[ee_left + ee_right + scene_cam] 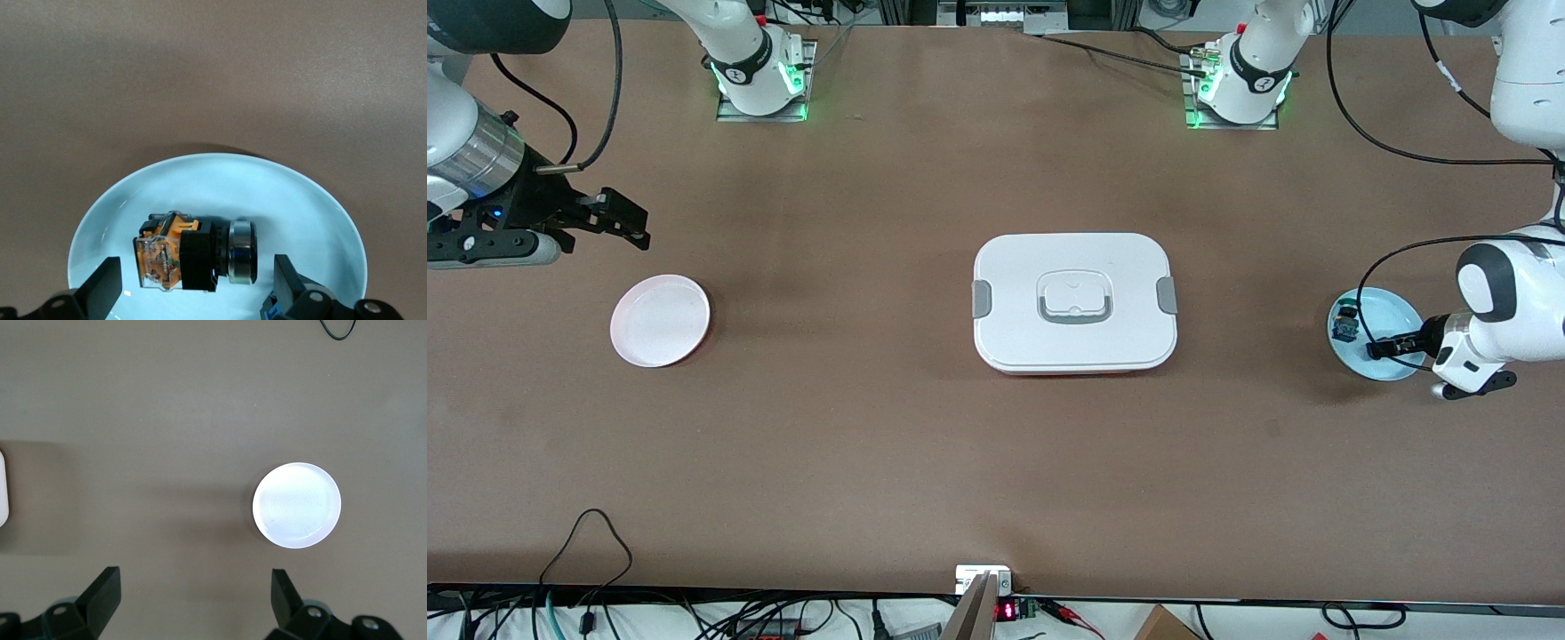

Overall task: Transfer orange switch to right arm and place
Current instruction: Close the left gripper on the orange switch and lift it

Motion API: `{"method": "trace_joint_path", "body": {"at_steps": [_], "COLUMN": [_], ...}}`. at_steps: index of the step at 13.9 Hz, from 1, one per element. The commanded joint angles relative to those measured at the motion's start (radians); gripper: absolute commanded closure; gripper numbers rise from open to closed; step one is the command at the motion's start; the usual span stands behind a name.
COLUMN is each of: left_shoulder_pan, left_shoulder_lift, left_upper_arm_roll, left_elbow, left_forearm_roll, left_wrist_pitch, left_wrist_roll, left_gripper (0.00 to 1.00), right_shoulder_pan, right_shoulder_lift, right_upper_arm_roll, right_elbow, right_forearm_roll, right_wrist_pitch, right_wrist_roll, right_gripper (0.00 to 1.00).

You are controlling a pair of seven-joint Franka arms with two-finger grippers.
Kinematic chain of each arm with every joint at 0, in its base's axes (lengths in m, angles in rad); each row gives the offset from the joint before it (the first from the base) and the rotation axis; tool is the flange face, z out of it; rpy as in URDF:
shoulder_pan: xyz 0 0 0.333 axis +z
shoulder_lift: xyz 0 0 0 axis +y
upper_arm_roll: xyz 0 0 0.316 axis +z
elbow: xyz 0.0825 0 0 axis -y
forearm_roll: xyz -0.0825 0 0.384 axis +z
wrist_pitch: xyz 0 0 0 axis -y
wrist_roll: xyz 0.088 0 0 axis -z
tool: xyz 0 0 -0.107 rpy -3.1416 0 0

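Note:
The orange switch lies on its side on the light blue plate, black body with an orange end and a metal ring. My left gripper is low over that plate at the left arm's end of the table, open, one finger on each side of the switch and not touching it. My right gripper hangs open and holds nothing, above the table at the right arm's end. It is high above the level of the white round plate, which also shows in the right wrist view.
A white lidded box with grey clips sits mid-table between the two plates. Cables run along the table edge nearest the front camera.

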Motion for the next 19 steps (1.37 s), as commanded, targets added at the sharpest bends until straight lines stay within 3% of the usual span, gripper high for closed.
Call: {"method": "trace_joint_path", "body": {"at_steps": [1,4,7,8,9,10,11,15,19], "left_shoulder_pan": [0.014,0.01,0.01,0.01,0.008,0.008,0.011,0.008,0.002], "left_shoulder_lift": [0.008,0.017,0.028,0.03,0.031,0.03,0.03,0.018,-0.027], "left_upper_arm_roll": [-0.009,-0.009,-0.01,-0.01,-0.009,-0.009,-0.009,-0.01,-0.013], "left_elbow": [0.008,0.022,0.034,0.036,0.036,0.037,0.037,0.037,0.105], "left_forearm_roll": [0.007,0.004,0.004,0.004,0.004,0.012,0.007,0.006,0.009], "left_wrist_pitch": [0.003,0.009,0.011,0.011,0.011,0.008,0.005,-0.017,-0.185], "left_wrist_roll": [0.019,0.031,0.031,0.031,0.033,0.049,0.084,0.099,0.177], "left_gripper": [0.0,0.0,0.06,0.14,0.29,0.5,0.59,0.6,0.6], "right_shoulder_pan": [0.0,0.0,0.002,0.0,0.001,0.002,0.002,0.002,0.0], "right_shoulder_lift": [0.001,0.0,0.001,0.001,0.001,0.0,0.001,0.001,0.001], "right_upper_arm_roll": [0.001,0.001,0.001,0.001,0.001,0.001,0.001,0.001,0.001], "right_elbow": [0.012,0.012,0.012,0.012,0.012,0.012,0.012,0.012,0.012], "right_forearm_roll": [-0.001,-0.003,-0.001,-0.001,-0.001,-0.001,-0.003,-0.003,-0.003], "right_wrist_pitch": [-0.008,-0.006,-0.006,-0.006,-0.006,-0.006,-0.006,-0.006,-0.005], "right_wrist_roll": [0.01,0.01,0.01,0.01,0.01,0.01,0.01,0.01,0.01], "right_gripper": [0.0,0.0,0.0,0.0,0.0,0.0,0.0,0.0,0.0]}}
